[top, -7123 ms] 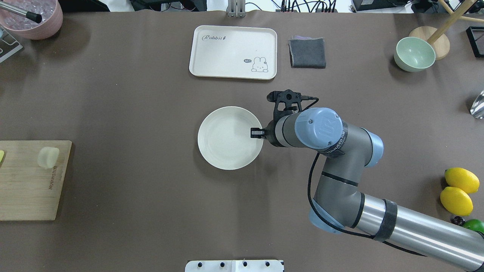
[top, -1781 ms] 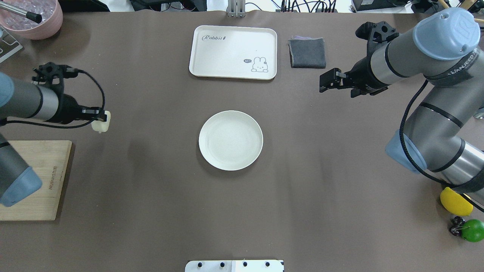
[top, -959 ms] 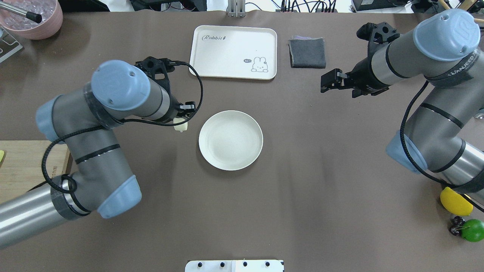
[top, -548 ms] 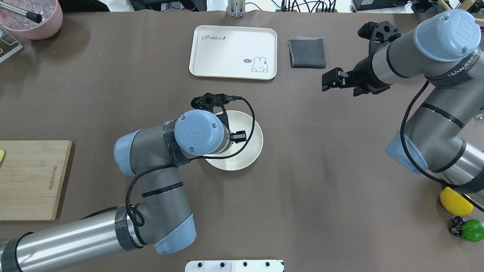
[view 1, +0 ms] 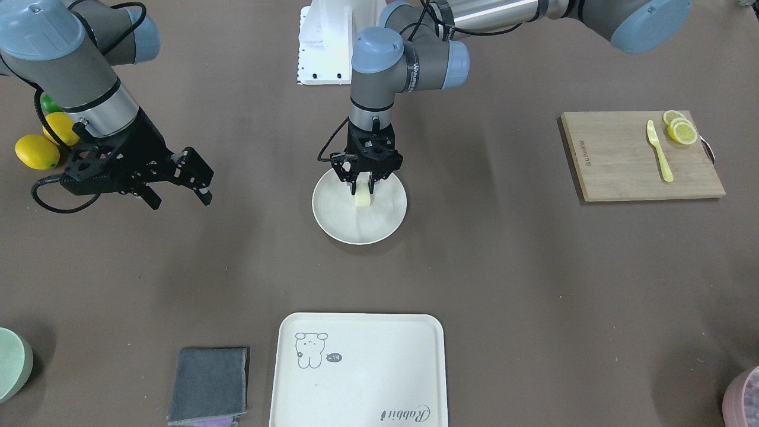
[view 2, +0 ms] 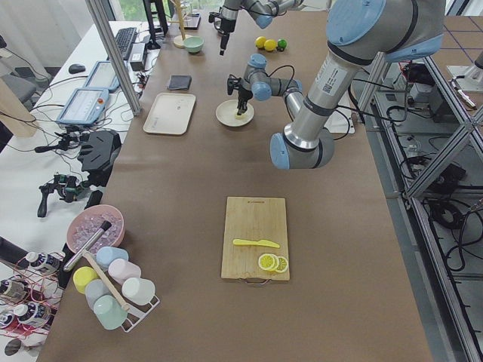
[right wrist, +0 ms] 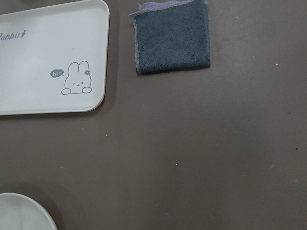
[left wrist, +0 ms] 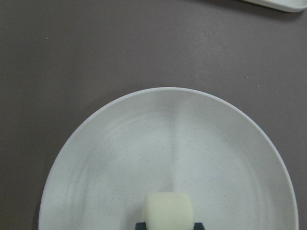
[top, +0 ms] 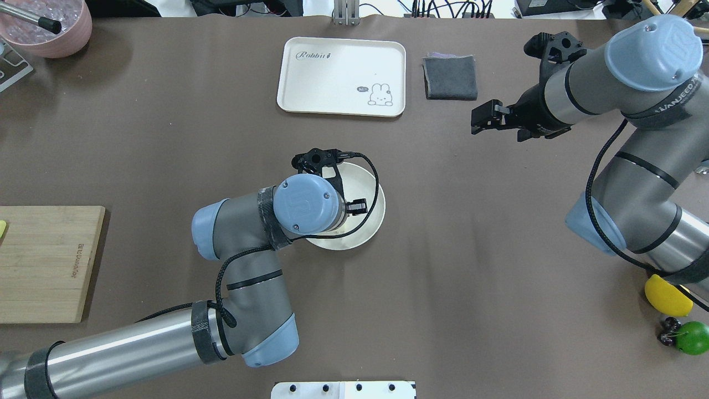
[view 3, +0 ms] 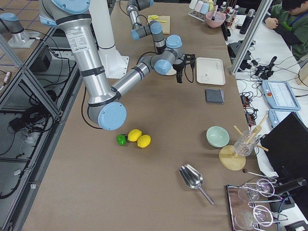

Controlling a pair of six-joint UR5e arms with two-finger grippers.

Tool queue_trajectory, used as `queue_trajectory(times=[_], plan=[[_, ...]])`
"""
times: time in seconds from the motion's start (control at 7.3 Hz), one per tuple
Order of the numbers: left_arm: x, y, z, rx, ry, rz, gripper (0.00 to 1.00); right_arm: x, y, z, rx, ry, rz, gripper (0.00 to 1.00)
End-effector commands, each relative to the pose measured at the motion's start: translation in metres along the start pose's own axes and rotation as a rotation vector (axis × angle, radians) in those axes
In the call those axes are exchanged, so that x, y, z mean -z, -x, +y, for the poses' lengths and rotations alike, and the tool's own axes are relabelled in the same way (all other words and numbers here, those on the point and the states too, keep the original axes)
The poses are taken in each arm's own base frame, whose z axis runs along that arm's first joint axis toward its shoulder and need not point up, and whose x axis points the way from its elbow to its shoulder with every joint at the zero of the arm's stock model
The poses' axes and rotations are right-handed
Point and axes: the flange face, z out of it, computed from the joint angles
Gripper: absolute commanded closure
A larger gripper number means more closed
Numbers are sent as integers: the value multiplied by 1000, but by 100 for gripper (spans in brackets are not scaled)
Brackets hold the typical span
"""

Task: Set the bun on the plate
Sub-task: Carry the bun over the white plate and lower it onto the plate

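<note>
The bun (view 1: 362,200), a small pale cream chunk, is over the near-robot part of the round cream-white plate (view 1: 356,228) at the table's middle. My left gripper (view 1: 362,190) points down with its fingers opening at the bun's sides. In the left wrist view the bun (left wrist: 168,211) sits low in frame above the plate (left wrist: 120,158). In the overhead view my left arm hides the bun and part of the plate (top: 372,219). My right gripper (top: 477,122) hangs open and holds nothing, well off to the plate's right and farther back.
A rectangular cream tray (view 1: 359,367) and a folded grey cloth (view 1: 207,382) lie on the far side from the robot. A wooden cutting board (view 1: 628,157) with lemon slices (view 1: 681,129) and a yellow knife (view 1: 659,151) is on my left. Lemons (view 1: 37,151) lie on my right.
My left arm carried the bun from the cutting board side across to the plate and shifted a little further over it. The right arm let go of the plate's rim, withdrew, then stayed still.
</note>
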Motion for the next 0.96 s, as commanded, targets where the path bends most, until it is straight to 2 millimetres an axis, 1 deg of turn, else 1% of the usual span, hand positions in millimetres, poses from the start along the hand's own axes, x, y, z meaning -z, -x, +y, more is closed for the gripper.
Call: queue_trajectory(times=[0.0, 0.27, 0.41, 0.55, 0.68, 0.82], plan=[[0, -2, 5, 0, -11, 3, 3, 1, 1, 0, 1, -1, -2, 0], [19, -10, -3, 1, -17, 28, 3, 1, 2, 0, 2, 0, -4, 0], [42, -5, -27, 11, -36, 13, 3, 1, 1, 1, 3, 5, -4, 0], [76, 6, -58, -58, -51, -10, 3, 4, 0, 1, 2, 11, -10, 0], [86, 29, -97, -80, -95, -43, 3, 6, -15, 1, -7, 31, -5, 0], [82, 49, -126, -55, -127, -76, 3, 8, -37, -1, -43, 84, 1, 0]])
